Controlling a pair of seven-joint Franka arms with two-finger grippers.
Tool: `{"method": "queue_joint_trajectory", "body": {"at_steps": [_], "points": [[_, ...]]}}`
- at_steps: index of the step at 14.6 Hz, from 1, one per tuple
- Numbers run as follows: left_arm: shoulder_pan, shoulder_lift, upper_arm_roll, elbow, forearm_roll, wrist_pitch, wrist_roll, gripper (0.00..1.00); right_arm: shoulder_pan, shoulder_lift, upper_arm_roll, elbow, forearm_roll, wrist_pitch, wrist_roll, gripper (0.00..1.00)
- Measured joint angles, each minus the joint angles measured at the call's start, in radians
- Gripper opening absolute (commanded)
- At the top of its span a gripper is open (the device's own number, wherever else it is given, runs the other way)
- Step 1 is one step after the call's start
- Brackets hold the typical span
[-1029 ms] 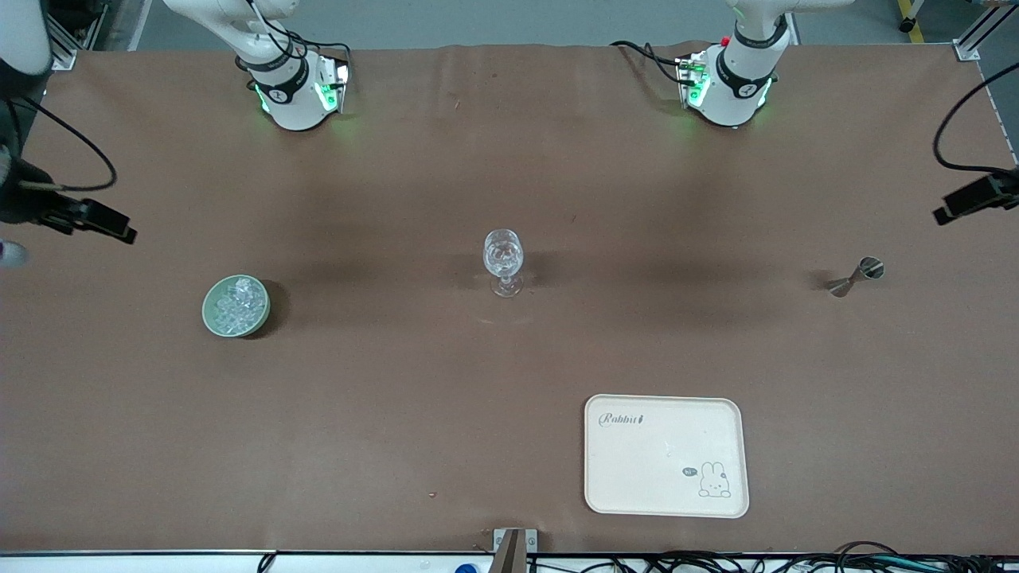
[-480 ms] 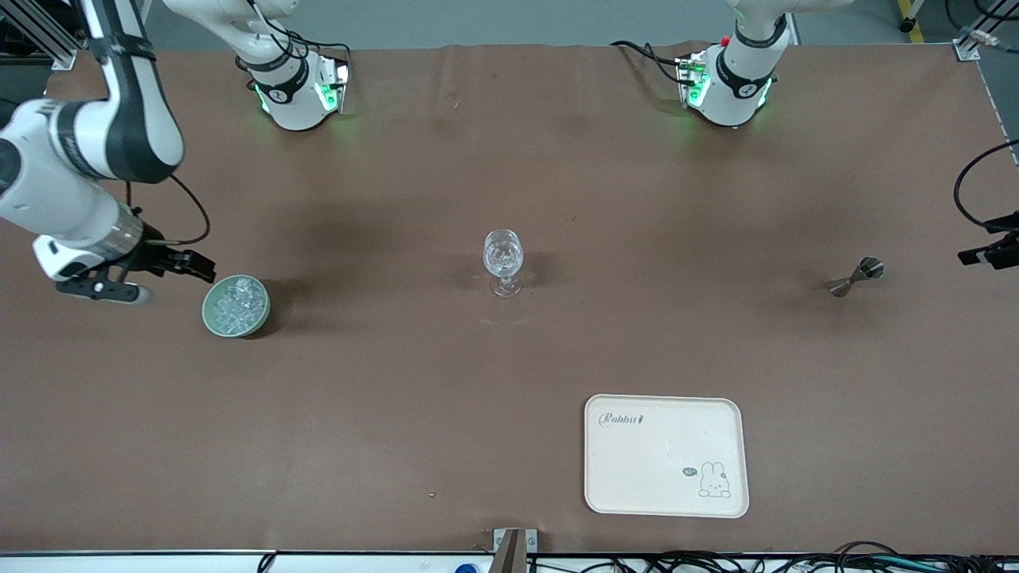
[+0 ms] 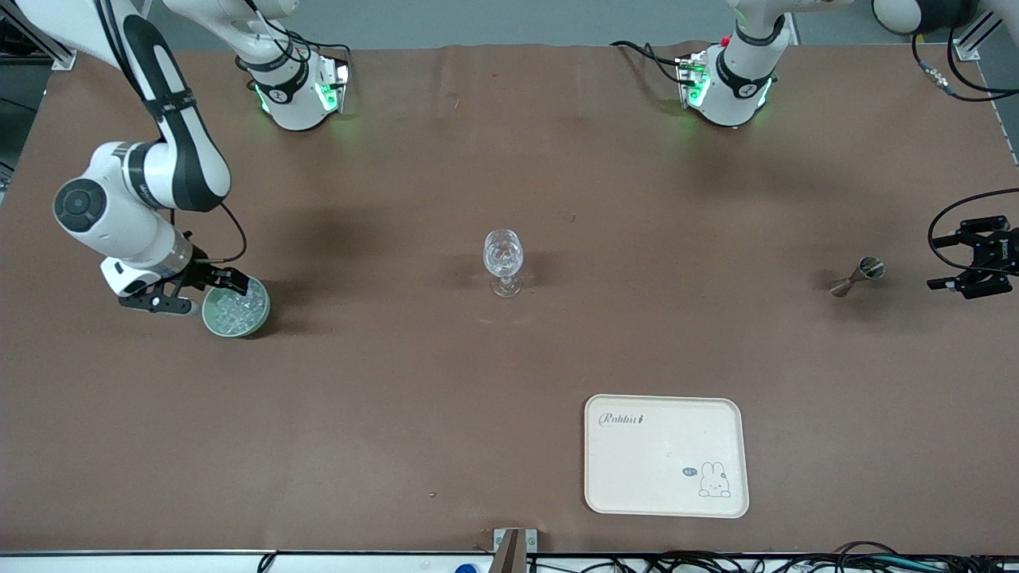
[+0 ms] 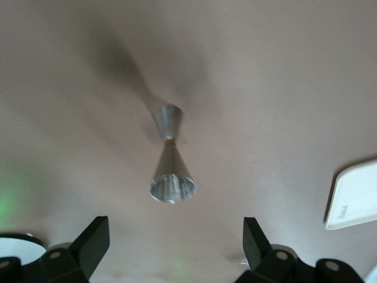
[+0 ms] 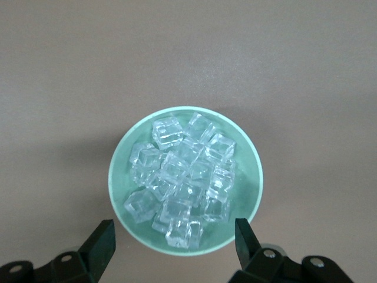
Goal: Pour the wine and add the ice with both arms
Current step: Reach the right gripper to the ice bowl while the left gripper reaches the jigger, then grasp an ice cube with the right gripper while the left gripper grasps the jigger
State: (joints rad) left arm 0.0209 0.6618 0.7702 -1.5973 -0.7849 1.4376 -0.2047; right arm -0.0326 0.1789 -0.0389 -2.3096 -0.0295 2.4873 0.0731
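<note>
The right gripper (image 3: pixel 208 290) is hanging low over the rim of the bowl (image 3: pixel 236 307), at the edge toward the right arm's end of the table, with its fingers (image 5: pixel 103 240) spread wide. The ice (image 3: pixel 239 305) is lying heaped in the bowl, a pile of clear cubes (image 5: pixel 181 180) filling most of it. The bowl is sitting well apart from the glass (image 3: pixel 503 262), toward the right arm's end of the table and slightly nearer the front camera than the glass.

The left gripper (image 3: pixel 971 268) is hovering toward the left arm's end of the table, near the jigger (image 3: pixel 856 276) but apart from it, its fingers (image 4: pixel 94 242) spread with nothing between them. The jigger (image 4: pixel 169 156) is standing upright on the table, well apart from the glass. The tray (image 3: pixel 665 455) is lying nearer the front camera than the glass.
</note>
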Motion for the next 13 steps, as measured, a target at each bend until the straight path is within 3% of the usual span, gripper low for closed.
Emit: {"method": "queue_joint_trajectory", "body": {"at_steps": [2, 9, 13], "points": [[0.016, 0.058, 0.017, 0.003, -0.053, -0.019, -0.031, 1.00, 0.000, 0.014, 0.000, -0.023, -0.011, 0.032, 0.000, 0.63], [0.125, 0.240, 0.019, 0.117, -0.237, -0.181, -0.090, 1.00, 0.000, 0.046, -0.001, -0.036, -0.012, 0.034, 0.000, 0.61], [0.202, 0.320, -0.013, 0.136, -0.331, -0.276, -0.091, 1.00, 0.000, 0.056, -0.001, -0.037, -0.012, 0.034, 0.000, 0.51]]}}
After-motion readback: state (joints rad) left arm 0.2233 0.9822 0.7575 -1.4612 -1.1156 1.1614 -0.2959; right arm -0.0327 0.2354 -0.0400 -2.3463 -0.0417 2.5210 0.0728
